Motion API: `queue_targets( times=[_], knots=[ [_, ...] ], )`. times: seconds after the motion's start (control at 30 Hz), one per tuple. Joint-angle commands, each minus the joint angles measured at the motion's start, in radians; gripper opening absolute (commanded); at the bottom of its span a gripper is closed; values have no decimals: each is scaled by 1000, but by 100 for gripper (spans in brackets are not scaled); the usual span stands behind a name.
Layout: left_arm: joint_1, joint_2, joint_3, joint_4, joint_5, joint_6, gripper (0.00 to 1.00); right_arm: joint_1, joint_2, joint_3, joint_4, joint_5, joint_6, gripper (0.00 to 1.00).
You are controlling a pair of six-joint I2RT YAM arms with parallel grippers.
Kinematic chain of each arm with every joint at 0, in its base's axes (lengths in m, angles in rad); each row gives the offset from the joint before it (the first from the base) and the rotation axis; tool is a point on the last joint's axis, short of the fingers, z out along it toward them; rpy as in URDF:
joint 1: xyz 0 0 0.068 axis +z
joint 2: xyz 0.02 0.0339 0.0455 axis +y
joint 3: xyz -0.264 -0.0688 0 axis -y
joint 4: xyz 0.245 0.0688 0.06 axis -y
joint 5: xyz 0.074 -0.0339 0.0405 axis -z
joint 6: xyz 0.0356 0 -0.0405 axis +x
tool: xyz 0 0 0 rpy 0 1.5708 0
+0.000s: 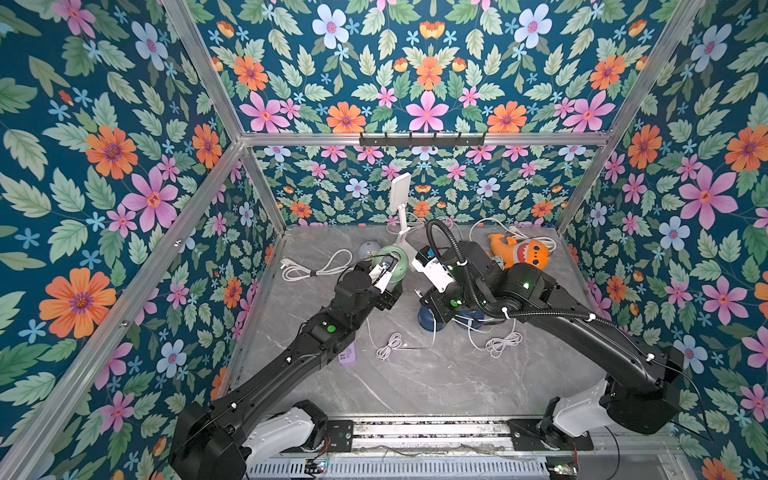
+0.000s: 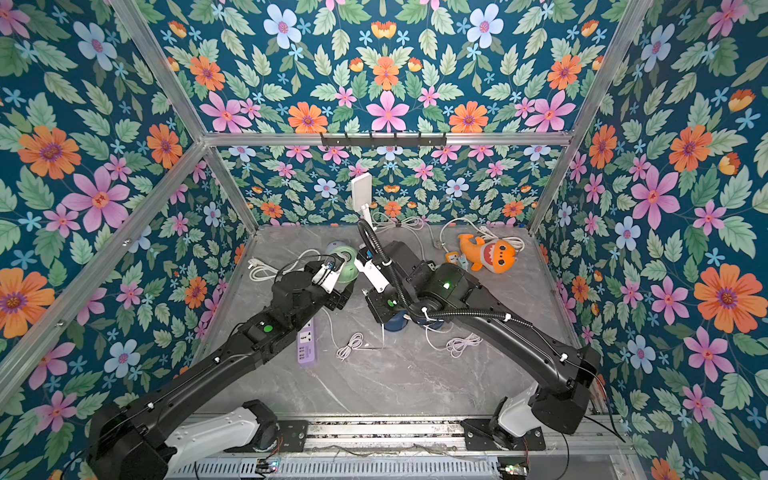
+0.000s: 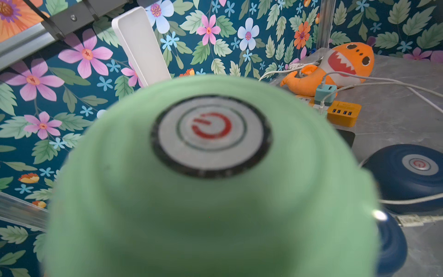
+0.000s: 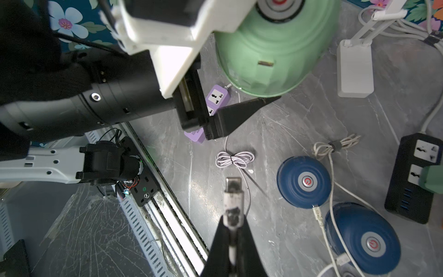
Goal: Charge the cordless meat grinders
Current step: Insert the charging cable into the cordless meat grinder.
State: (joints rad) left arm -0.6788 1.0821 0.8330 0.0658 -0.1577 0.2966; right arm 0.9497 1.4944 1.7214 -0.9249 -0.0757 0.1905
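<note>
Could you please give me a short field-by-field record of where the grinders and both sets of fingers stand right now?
left fingers: closed on the pale green grinder, held tilted
right fingers: shut on a white cable plug
charging port: on the pale green grinder's side, empty, facing the plug
navy grinders: both flat on the table, a white cable reaching each
</note>
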Motion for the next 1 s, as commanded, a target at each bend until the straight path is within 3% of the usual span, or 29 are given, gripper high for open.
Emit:
queue_targets(
  times=[0.0, 0.47, 0.97],
  knots=[
    [-2, -11, 5, 33, 42, 50, 72, 4, 15, 9, -22, -7, -7, 0],
    [-10, -40, -24, 87, 86, 91, 67, 3, 43, 44, 16, 49, -7, 0],
    [-46, -47, -38, 95, 39, 115, 66, 2, 96, 103, 21, 79, -4, 0]
  ],
)
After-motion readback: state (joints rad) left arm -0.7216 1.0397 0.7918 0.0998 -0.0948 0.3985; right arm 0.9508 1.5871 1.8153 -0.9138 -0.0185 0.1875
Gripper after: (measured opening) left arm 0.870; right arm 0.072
